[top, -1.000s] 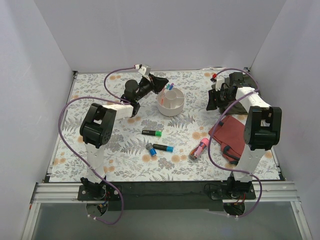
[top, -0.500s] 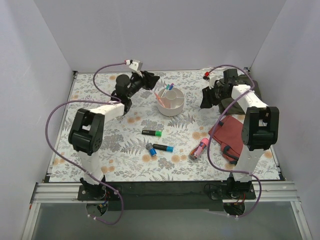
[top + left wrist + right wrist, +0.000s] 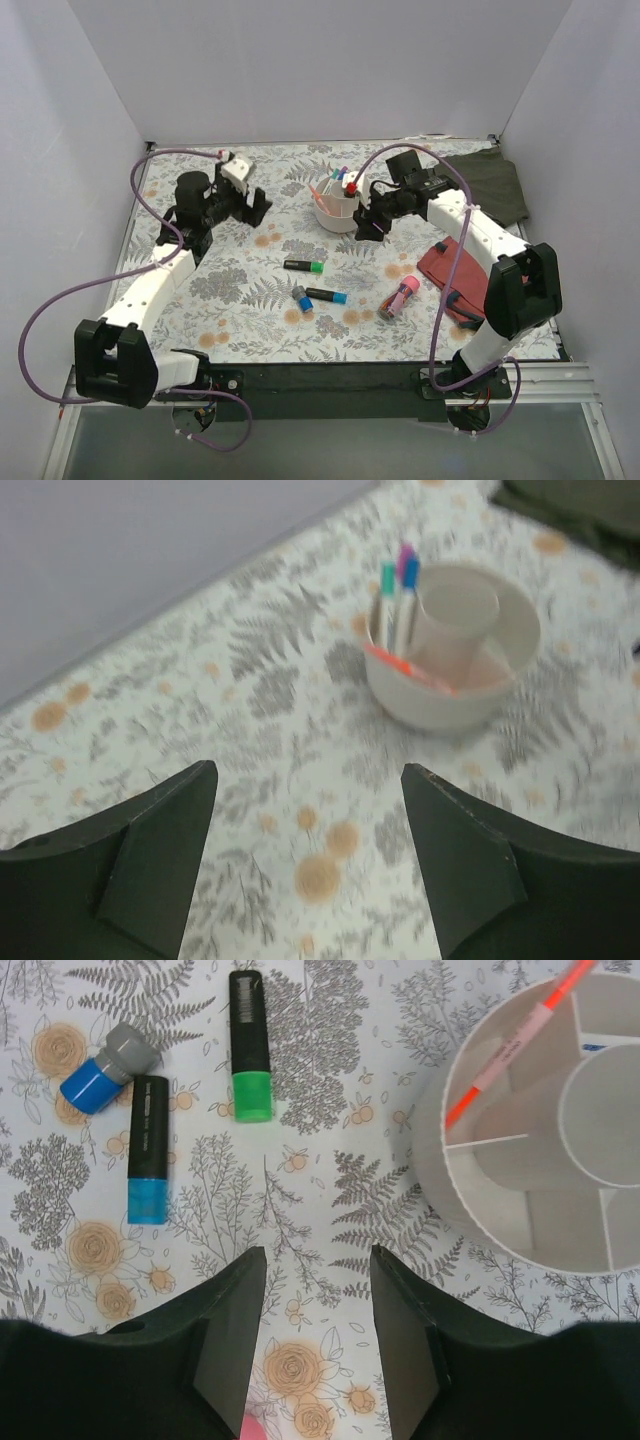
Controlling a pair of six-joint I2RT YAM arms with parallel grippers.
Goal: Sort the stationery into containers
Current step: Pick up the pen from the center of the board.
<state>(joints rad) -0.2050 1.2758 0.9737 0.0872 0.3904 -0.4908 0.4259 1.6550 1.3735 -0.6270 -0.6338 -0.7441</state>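
Note:
The off-white ribbed cup (image 3: 337, 210) stands at the back middle, with capped pens (image 3: 395, 605) upright in it and an orange-pink pen (image 3: 515, 1040) leaning inside. My left gripper (image 3: 255, 207) hovers left of the cup (image 3: 440, 705), open and empty. My right gripper (image 3: 365, 225) hangs just right of and in front of the cup (image 3: 440, 1160), also open and empty. On the mat lie a green-capped marker (image 3: 303, 266), a blue-capped marker (image 3: 326, 296), a grey-blue stub (image 3: 299, 298) and a fat pink marker (image 3: 399, 298).
A red cloth (image 3: 455, 275) lies at the right edge under the right arm, and a dark green cloth (image 3: 490, 185) sits at the back right. White walls close in the floral mat on three sides.
The left gripper has drawn back leftward from the cup and opened, leaving the orange-pink pen in it. The right arm has swung from the back right to beside the cup.

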